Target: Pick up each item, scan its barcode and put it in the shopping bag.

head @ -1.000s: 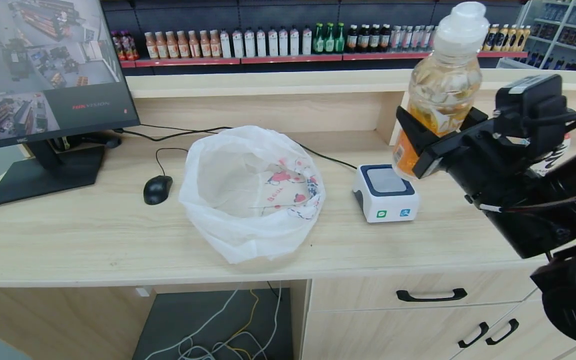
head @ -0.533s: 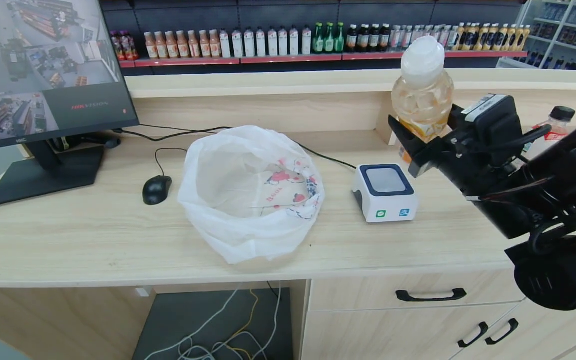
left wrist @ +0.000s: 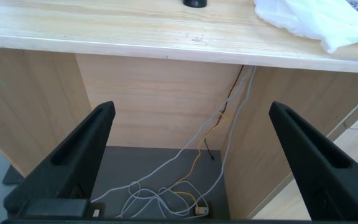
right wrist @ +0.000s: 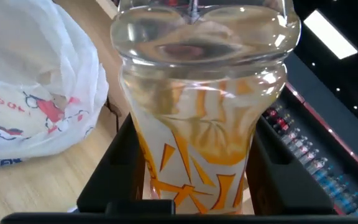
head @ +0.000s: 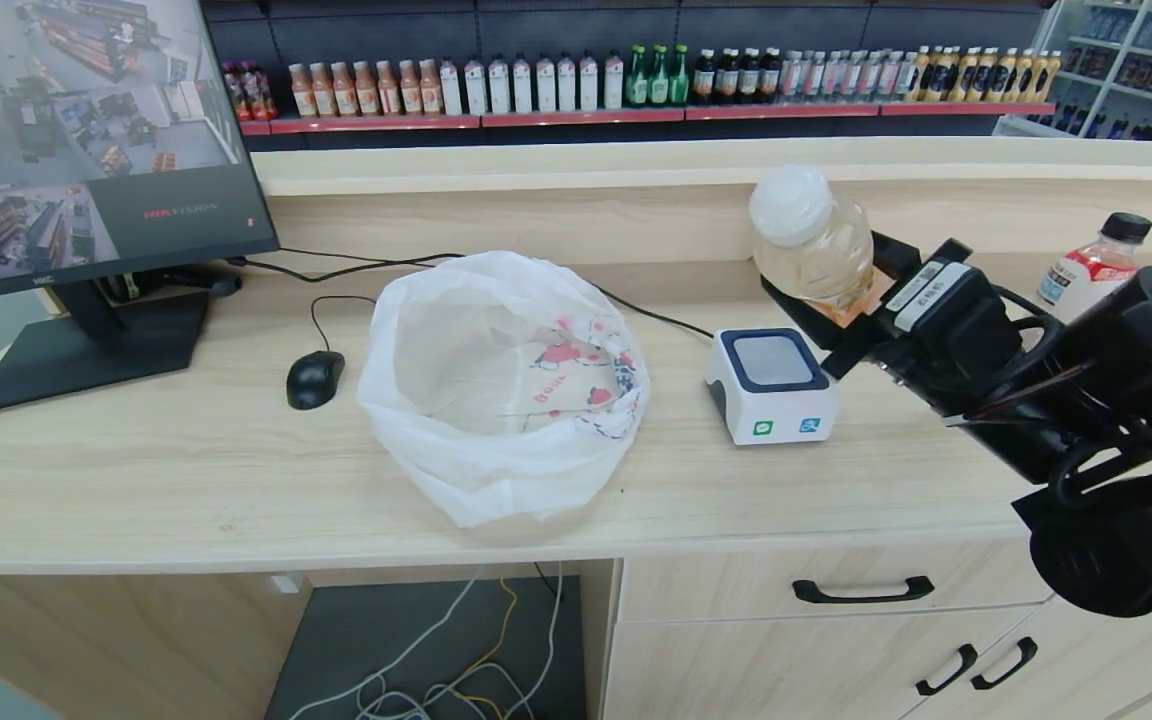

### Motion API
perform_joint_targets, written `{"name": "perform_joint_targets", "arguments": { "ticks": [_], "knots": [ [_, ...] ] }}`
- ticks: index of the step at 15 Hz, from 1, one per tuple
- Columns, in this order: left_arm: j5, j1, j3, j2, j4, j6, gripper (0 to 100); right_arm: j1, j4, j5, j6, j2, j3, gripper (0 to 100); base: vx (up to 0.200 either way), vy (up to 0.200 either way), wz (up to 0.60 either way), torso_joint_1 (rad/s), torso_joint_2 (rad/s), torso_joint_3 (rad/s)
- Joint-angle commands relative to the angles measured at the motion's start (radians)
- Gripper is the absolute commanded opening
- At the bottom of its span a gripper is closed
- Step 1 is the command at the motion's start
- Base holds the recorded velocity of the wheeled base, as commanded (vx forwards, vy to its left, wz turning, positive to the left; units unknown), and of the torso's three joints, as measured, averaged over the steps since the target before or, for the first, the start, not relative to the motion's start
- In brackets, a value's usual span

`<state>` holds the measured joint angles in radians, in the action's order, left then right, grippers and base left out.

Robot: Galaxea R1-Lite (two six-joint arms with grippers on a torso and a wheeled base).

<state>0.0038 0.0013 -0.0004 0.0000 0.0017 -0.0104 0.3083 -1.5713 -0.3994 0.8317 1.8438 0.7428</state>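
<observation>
The orange-labelled drink bottle (head: 811,245) (right wrist: 197,124) is leaning tilted, with the right jaws clenching its lower body from both sides. Just below those jaws the scanner (head: 771,385) is sitting on the counter (head: 186,470), and the shopping bag (head: 501,385) is lying open to its left. The left jaws are hanging released, spread wide, in front of the counter.

Bright, even light leaves soft shadows on the counter (head: 186,470), and ceiling strips (right wrist: 327,34) glare behind the bottle (right wrist: 194,124).

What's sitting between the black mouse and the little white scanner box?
The open white shopping bag sits between the mouse and the scanner, as the head view shows.
</observation>
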Motion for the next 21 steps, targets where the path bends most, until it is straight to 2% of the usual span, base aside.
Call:
{"name": "perform_joint_targets", "arguments": {
  "ticks": [1,7,11,16,21],
  "knots": [
    [0.001,0.000,0.000,0.000,0.000,0.000,100,0.000,0.000,-0.013,0.018,0.014,0.003,0,0.000,0.000,0.00,0.000,0.00,0.000],
    [0.001,0.000,0.000,0.000,0.000,0.000,100,-0.021,0.000,-0.191,0.072,0.089,0.087,0,0.000,0.000,0.00,0.000,0.00,0.000],
    [0.001,0.000,0.000,0.000,0.000,0.000,100,-0.072,0.000,-0.319,0.145,0.109,0.087,0,0.000,0.000,0.00,0.000,0.00,0.000],
    [0.001,0.000,-0.001,0.000,0.000,0.000,100,-0.075,0.000,-0.391,0.218,0.138,0.070,0,0.000,0.000,0.00,0.000,0.00,0.000],
    [0.001,0.000,-0.001,0.000,0.000,0.000,100,-0.077,0.000,-0.406,0.259,0.164,0.075,0,0.000,0.000,0.00,0.000,0.00,0.000]
  ]
}}
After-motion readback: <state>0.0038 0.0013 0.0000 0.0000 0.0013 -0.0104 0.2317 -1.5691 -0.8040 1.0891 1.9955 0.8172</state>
